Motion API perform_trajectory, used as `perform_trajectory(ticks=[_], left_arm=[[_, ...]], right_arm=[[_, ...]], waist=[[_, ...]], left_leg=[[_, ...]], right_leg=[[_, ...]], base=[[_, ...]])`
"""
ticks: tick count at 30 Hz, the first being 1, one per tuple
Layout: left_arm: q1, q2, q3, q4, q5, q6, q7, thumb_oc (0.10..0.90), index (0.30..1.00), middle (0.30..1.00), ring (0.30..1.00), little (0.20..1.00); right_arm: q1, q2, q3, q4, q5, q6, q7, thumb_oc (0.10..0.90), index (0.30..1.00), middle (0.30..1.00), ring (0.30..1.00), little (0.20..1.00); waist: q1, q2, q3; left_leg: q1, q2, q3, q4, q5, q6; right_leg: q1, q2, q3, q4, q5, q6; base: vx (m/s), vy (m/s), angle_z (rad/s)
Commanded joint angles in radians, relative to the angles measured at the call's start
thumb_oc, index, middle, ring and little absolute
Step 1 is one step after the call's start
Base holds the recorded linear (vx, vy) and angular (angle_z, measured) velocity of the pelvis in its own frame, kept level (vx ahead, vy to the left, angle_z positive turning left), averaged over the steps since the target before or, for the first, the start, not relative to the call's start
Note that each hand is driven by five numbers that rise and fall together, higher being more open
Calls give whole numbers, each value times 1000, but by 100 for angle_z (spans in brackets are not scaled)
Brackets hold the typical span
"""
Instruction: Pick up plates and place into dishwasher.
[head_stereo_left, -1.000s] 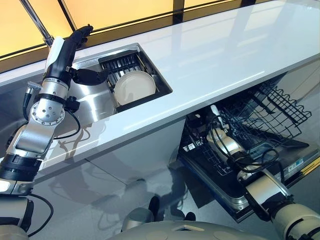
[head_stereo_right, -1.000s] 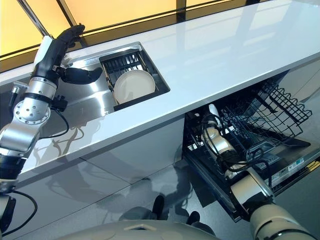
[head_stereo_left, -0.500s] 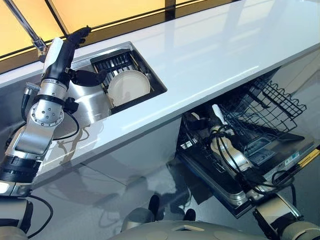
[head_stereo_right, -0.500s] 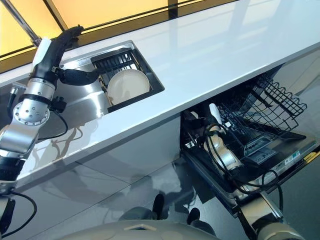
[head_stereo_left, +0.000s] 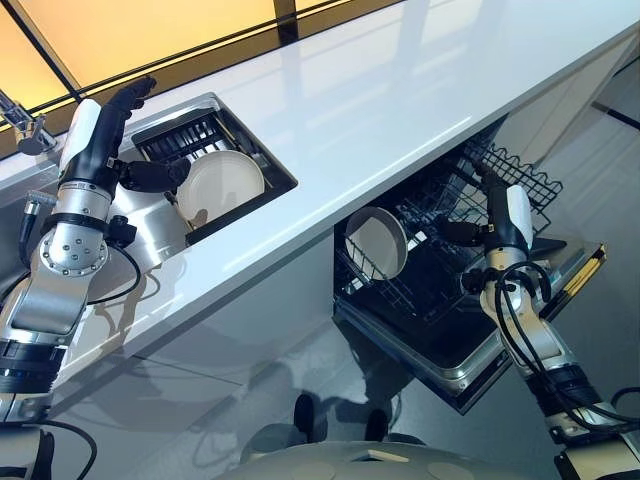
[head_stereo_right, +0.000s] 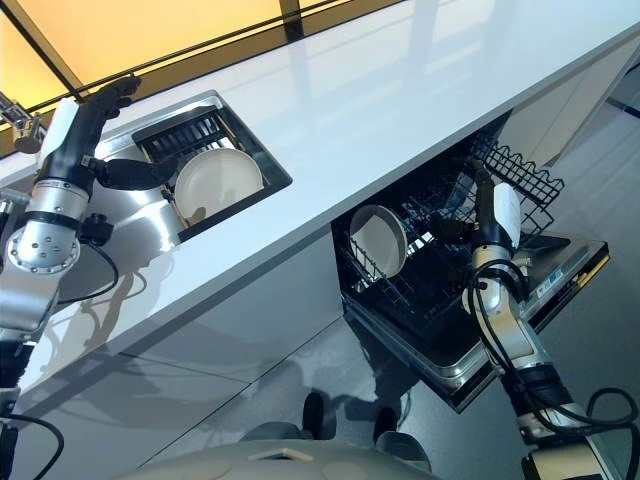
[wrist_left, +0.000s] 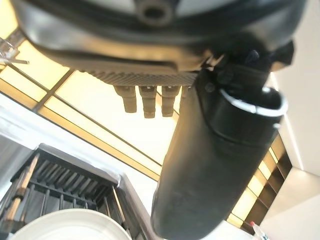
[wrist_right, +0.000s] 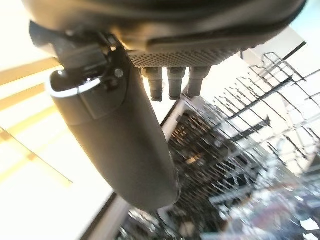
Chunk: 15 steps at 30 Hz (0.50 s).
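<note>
A long white counter (head_stereo_left: 400, 90) overhangs the open dishwasher (head_stereo_left: 450, 330), whose dark rack (head_stereo_right: 420, 260) holds one plate (head_stereo_left: 377, 243) on edge. Another plate (head_stereo_right: 218, 184) leans in the sink (head_stereo_left: 150, 215) against a black drainer (head_stereo_left: 185, 138). Left hand (head_stereo_left: 105, 125) hangs above the sink, right hand (head_stereo_left: 505, 215) over the rack; both have straight fingers and hold nothing

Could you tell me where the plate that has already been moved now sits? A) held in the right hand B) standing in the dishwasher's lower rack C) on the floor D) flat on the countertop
B: the plate stands on edge in the dishwasher rack, with the right hand open and apart from it.
</note>
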Motion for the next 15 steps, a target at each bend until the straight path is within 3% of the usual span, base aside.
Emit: perform_trajectory(ticks=[1,10,15], left_arm=[[-46,78,115,-27,46,-37,36,800,900,900,900,900],[-44,116,132,30,19,17,23,800,900,900,900,900],[-94,182,100,133,9,52,-6,800,900,900,900,900]], right_arm=[[-23,-65,-35,-184,73,-158,-20,800,900,900,900,900],[28,-87,-95,-270,130,-197,-1,800,900,900,900,900],[24,-129,-118,-289,143,-190,-17,800,900,900,900,900]], waist=[[-12,-17,-84],[-39,-11,-82],[-54,-4,-78]], left_leg=[[52,-8,40,3,-99,-36],[54,-5,63,3,-98,-39],[55,-6,75,3,-99,-39]], right_leg=[[28,-50,-3,4,15,108],[23,-51,7,4,17,113],[20,-50,15,4,19,116]], base=[[-12,12,-9],[-2,1,-1],[7,15,-4]])
